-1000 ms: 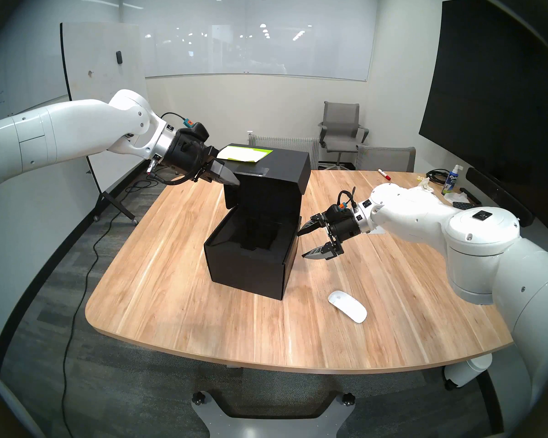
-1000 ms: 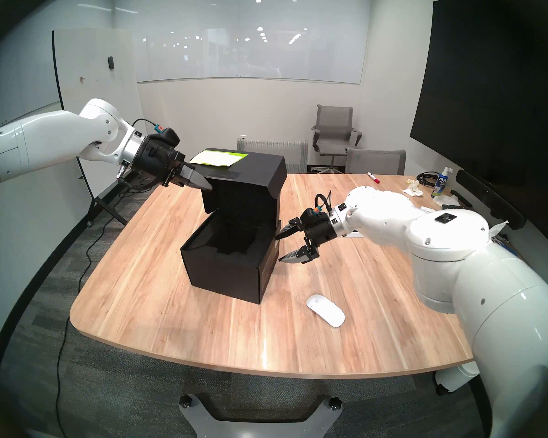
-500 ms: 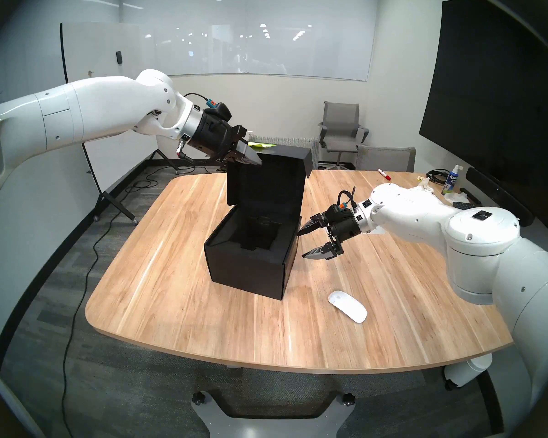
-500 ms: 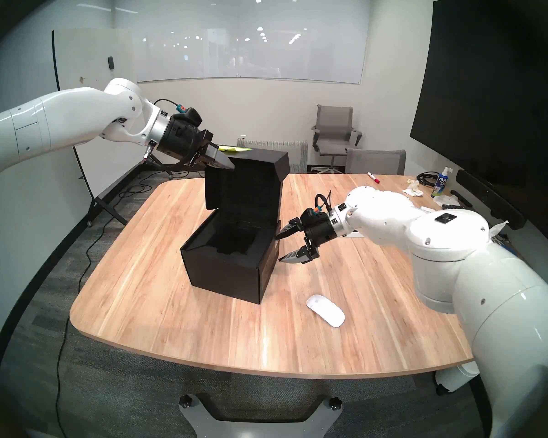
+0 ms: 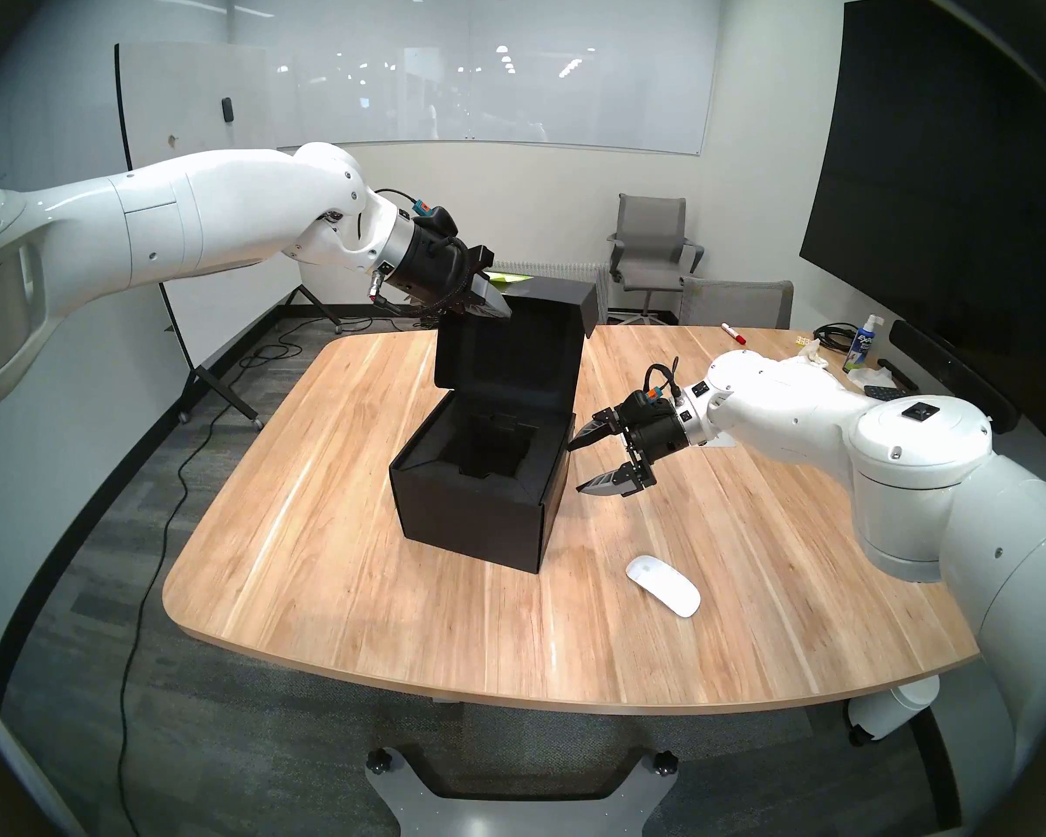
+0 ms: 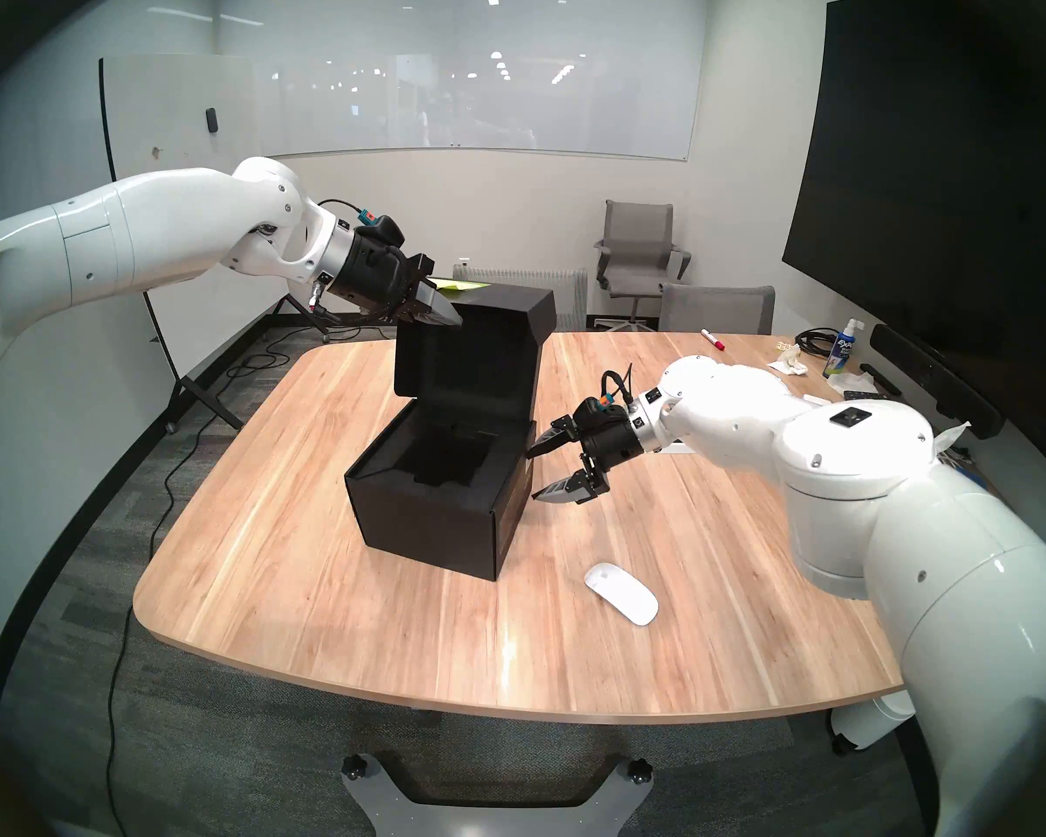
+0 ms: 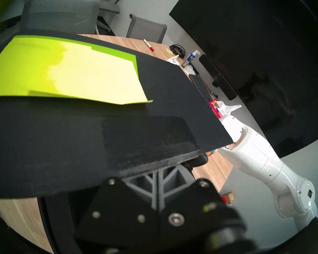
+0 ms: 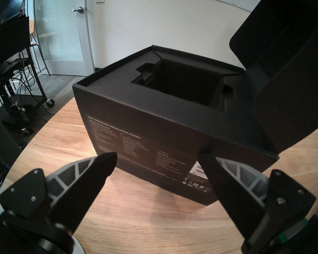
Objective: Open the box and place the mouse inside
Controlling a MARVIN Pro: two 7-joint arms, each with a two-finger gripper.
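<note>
The black box (image 5: 478, 515) stands mid-table with its recessed insert (image 8: 182, 83) exposed. Its flap lid (image 5: 508, 358) stands nearly upright, and the yellow-green sticky notes (image 7: 62, 72) are on its outer face. My left gripper (image 5: 499, 311) is shut, and its tips press against the lid's top front edge from the left. The lid's edge lies across the shut fingers (image 7: 158, 173). My right gripper (image 5: 576, 467) hangs open just right of the box, level with its side wall (image 8: 154, 134), and holds nothing. The white mouse (image 5: 662, 585) lies on the table, front right of the box.
A red marker (image 5: 733, 333), a spray bottle (image 5: 862, 343), crumpled tissue and cables lie at the table's far right. Grey chairs (image 5: 653, 244) stand behind the table. A rolling whiteboard (image 5: 188, 153) is at the left and a dark screen (image 5: 943, 183) at the right.
My left arm swung right and rose slightly, tipping the already raised lid a little further toward upright. The sticky notes turned almost out of the head views. Right arm and mouse stayed still.
</note>
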